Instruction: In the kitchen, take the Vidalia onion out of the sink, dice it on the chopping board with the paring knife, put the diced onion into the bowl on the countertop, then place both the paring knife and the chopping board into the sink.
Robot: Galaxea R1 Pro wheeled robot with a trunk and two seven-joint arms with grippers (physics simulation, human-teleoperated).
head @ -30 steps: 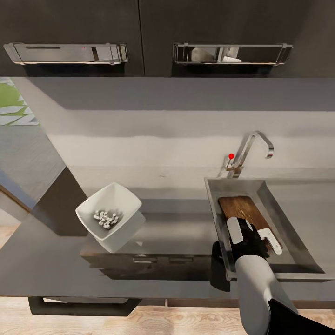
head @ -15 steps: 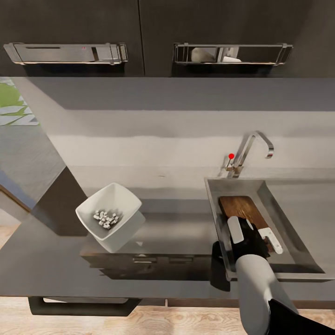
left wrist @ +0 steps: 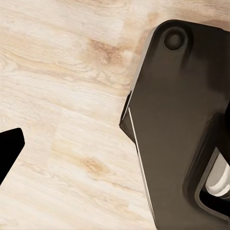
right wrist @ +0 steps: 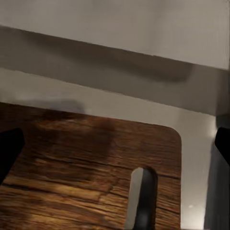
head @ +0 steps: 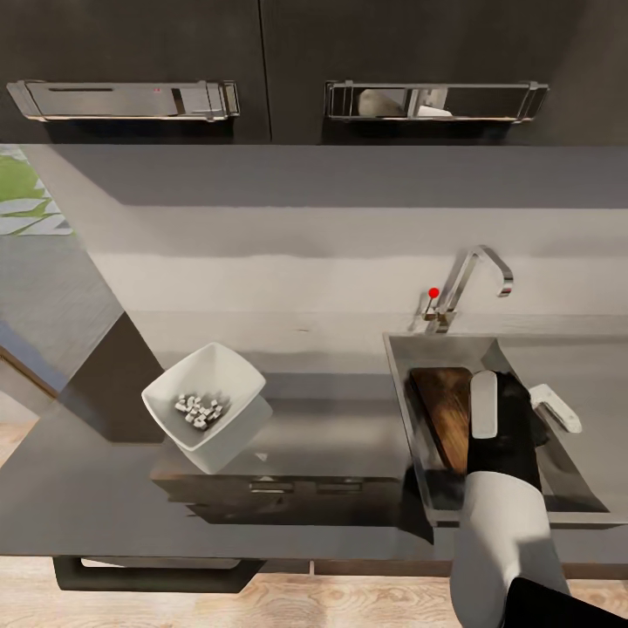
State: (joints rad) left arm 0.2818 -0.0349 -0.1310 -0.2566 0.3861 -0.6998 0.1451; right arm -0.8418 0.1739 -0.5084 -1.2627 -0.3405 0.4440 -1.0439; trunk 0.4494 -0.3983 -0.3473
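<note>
The dark wooden chopping board [head: 436,410] lies inside the grey sink [head: 571,488], against its left wall. My right gripper [head: 523,403] hovers open over the board with nothing between its fingers. The right wrist view looks down on the board [right wrist: 72,163] and its oval slot handle [right wrist: 141,196], with the right gripper [right wrist: 116,146] spread wide above them. The white square bowl [head: 228,371] stands on the countertop to the left, holding the diced onion [head: 199,410]. The paring knife is hidden. My left gripper [left wrist: 115,148] hangs over the wooden floor, one dark fingertip [left wrist: 9,148] at the picture's edge.
A chrome tap [head: 467,279] with a red-tipped lever [head: 433,293] rises behind the sink. Dark wall cabinets [head: 262,70] hang above the counter. The counter's front edge [head: 262,541] runs below the bowl. The robot's dark base [left wrist: 182,124] sits on the floor.
My right gripper has let go of the chopping board's near end, opened wider, and risen back and to the right. The board has settled lower in the sink. The bowl has not moved.
</note>
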